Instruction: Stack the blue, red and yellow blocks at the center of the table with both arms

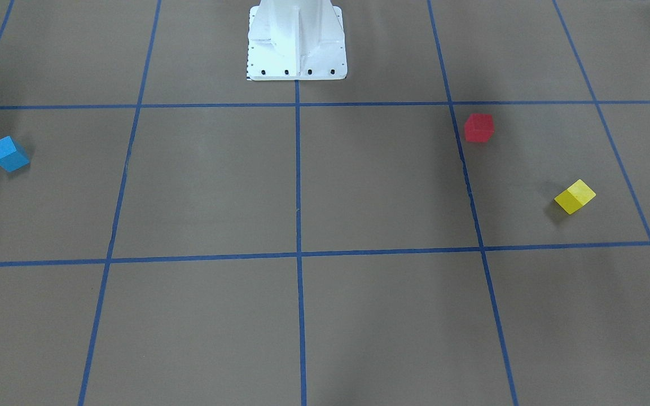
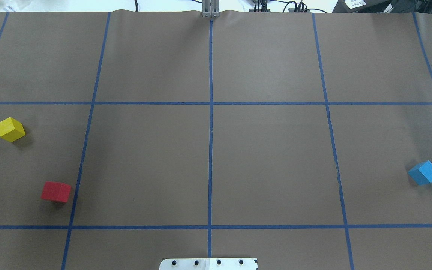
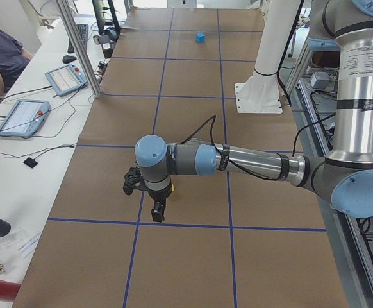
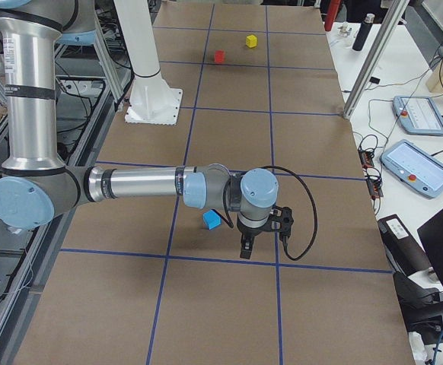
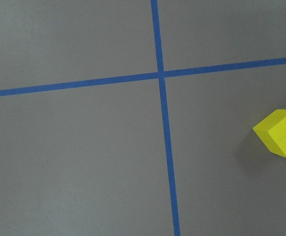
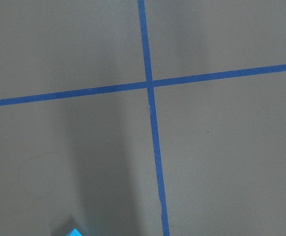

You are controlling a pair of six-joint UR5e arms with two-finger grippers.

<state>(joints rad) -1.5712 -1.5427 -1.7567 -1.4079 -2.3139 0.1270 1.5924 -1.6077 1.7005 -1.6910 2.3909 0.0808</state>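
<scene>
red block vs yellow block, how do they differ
The red block sits nearly square to the tape grid; the yellow block is turned diagonal to it. The red block lies nearer the robot's base, the yellow block farther out. Both are cubes on the robot's left side.

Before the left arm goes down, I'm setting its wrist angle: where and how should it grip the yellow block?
Take the yellow block by two opposite side faces, coming straight down from above. It seems to lie flat but turned corner-on to the tape lines, so rotate the wrist to match.
</scene>
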